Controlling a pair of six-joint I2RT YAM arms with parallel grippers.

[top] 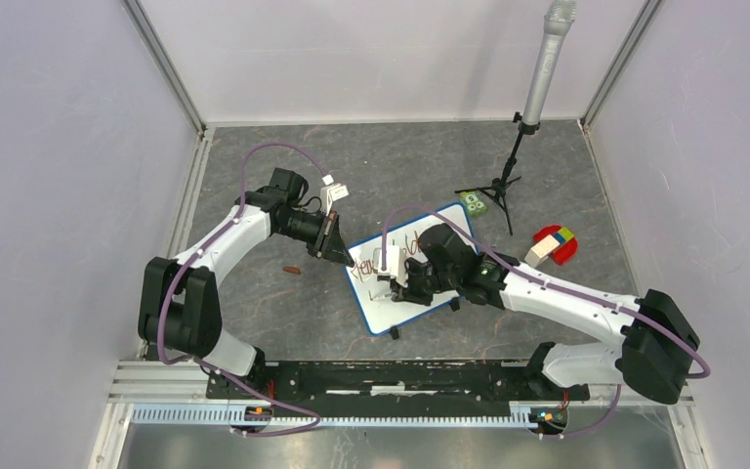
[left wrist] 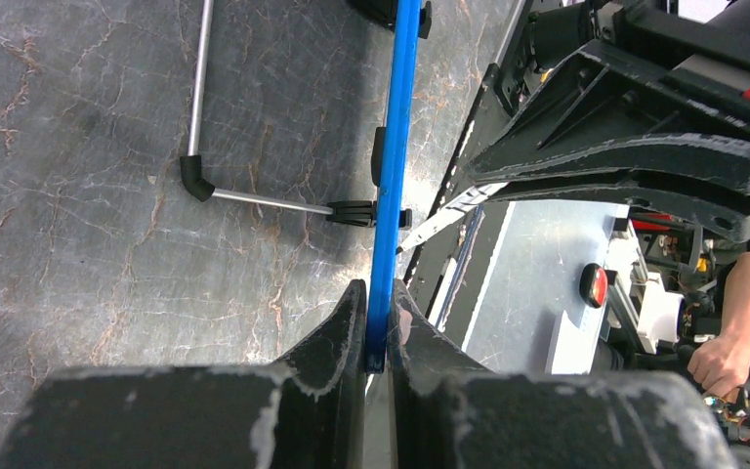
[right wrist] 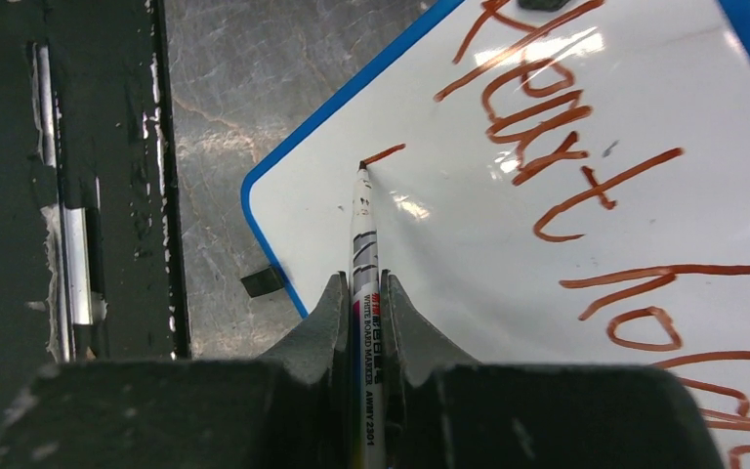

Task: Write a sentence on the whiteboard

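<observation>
Clamping one marker, right tool rests its tip on one whiteboard

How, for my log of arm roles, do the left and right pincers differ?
The left pincer clamps the whiteboard by its blue frame; the right pincer clamps a whiteboard marker. The left meets the board edge-on; the right's marker tip touches its white face. Both are shut.
</observation>
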